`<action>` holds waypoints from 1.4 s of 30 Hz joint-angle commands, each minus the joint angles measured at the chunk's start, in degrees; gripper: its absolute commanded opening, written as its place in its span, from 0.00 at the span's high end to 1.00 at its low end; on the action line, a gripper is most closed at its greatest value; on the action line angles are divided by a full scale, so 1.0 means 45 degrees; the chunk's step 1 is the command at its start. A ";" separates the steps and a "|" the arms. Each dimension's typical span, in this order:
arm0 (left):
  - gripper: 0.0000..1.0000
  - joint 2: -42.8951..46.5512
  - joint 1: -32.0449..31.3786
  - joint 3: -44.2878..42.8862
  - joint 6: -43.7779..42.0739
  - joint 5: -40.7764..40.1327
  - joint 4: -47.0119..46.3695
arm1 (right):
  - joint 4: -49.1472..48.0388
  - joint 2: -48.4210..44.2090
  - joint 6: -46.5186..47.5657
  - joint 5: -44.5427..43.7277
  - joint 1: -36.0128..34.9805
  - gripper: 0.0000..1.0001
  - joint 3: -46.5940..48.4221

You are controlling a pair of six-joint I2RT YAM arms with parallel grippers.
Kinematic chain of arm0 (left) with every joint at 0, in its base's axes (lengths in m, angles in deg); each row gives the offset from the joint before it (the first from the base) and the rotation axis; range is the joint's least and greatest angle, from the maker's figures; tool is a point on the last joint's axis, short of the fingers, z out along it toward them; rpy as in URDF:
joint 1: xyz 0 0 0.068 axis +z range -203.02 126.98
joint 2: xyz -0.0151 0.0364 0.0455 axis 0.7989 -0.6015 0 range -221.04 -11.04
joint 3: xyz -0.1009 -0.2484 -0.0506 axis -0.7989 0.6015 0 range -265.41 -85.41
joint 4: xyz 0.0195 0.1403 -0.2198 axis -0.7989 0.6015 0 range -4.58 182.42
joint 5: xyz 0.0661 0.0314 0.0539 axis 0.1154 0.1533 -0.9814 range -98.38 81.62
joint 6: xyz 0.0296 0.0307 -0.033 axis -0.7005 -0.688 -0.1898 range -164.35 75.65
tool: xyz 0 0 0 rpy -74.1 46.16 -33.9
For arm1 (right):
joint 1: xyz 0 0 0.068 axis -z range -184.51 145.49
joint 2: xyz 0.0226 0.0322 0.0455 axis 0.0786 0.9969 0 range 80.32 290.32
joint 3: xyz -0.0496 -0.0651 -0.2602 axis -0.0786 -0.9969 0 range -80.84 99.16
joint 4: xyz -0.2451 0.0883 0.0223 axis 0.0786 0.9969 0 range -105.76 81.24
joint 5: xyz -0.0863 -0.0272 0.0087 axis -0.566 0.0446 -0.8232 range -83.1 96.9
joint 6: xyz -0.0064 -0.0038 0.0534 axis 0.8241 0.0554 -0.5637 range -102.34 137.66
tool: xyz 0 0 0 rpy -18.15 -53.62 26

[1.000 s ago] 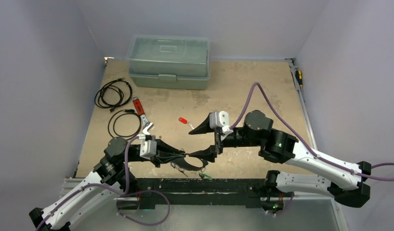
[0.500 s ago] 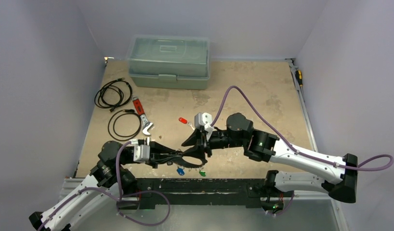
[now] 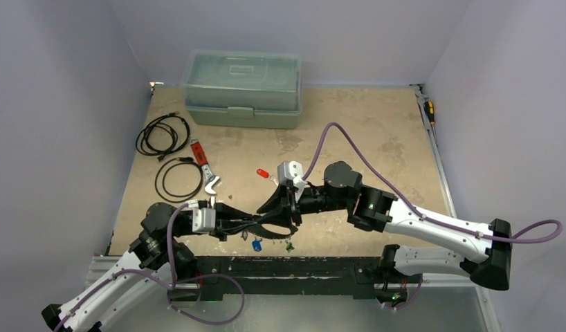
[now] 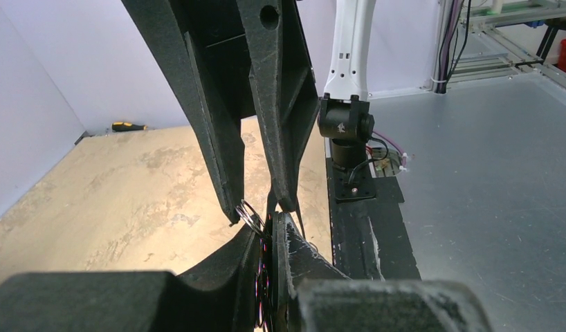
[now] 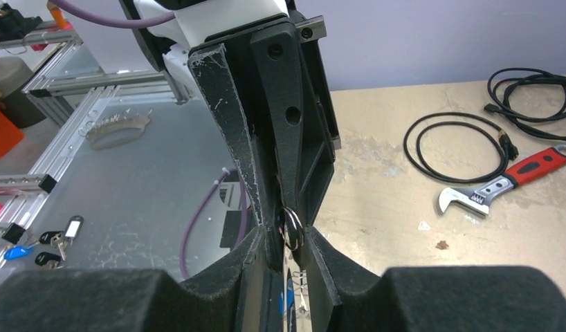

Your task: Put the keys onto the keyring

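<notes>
moved in since before, the right gripper (image 5: 288,243) is set around the keyring (image 4: 250,213), whether clamped cannot be told; the left gripper (image 4: 268,234) is clamped on it; a red key (image 3: 262,173) is left unthreaded.

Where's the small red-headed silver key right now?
In the top view the red-headed silver key lies on the tan tabletop near the middle, right of the red-handled wrench and just left of the right arm's white wrist camera.
</notes>
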 commanded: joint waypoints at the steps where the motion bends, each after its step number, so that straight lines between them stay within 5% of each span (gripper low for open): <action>1: 1.00 0.0109 0.0003 -0.0401 -0.0222 -0.0260 -0.0521 | -0.0643 0.0096 -0.0126 0.0153 -0.0035 0.70 0.0215; 5: 1.00 0.0113 0.0003 -0.0408 -0.0219 -0.0334 -0.0509 | -0.0620 0.0196 -0.0106 0.0208 -0.0035 0.80 0.0251; 8: 1.00 0.0084 0.0003 -0.0447 -0.0220 -0.0395 -0.0460 | -0.0638 0.0163 -0.0091 0.0228 -0.0035 1.00 0.0232; 13: 1.00 0.0010 0.0003 -0.0506 -0.0259 -0.0718 -0.0265 | -0.0564 0.0030 0.0068 0.0072 -0.0035 1.00 0.0136; 16: 0.61 -0.0142 0.0003 -0.0764 -0.0343 -0.1058 0.0368 | 0.0115 -0.0099 0.0455 -0.0489 -0.0035 1.00 0.0345; 18: 0.17 -0.0241 0.0003 -0.1013 -0.0469 -0.1130 0.0850 | 0.0895 -0.0153 0.0790 -0.0947 -0.0035 1.00 0.0645; 20: 0.08 -0.0337 0.0002 -0.1328 -0.0986 -0.1245 0.1390 | 0.1738 -0.0172 0.1017 -0.1325 -0.0035 1.00 0.1026; 27: 0.12 -0.1175 -0.0013 -0.2600 -0.2068 -0.1335 0.3311 | 0.3815 0.0037 0.2002 -0.1827 -0.0055 1.00 0.2126; 37: 0.47 -0.2739 -0.0023 -0.3585 -0.3021 -0.0523 0.3860 | 0.6447 0.0629 0.2757 -0.2856 -0.0122 1.00 0.3747; 40: 0.46 -0.3016 -0.0022 -0.3621 -0.2934 -0.0783 0.3806 | 0.7461 0.1007 0.2678 -0.3774 -0.0198 1.00 0.4429; 42: 0.35 -0.3060 -0.0019 -0.3564 -0.2834 -0.1004 0.3796 | 0.7593 0.1075 0.2323 -0.4380 -0.0211 1.00 0.4592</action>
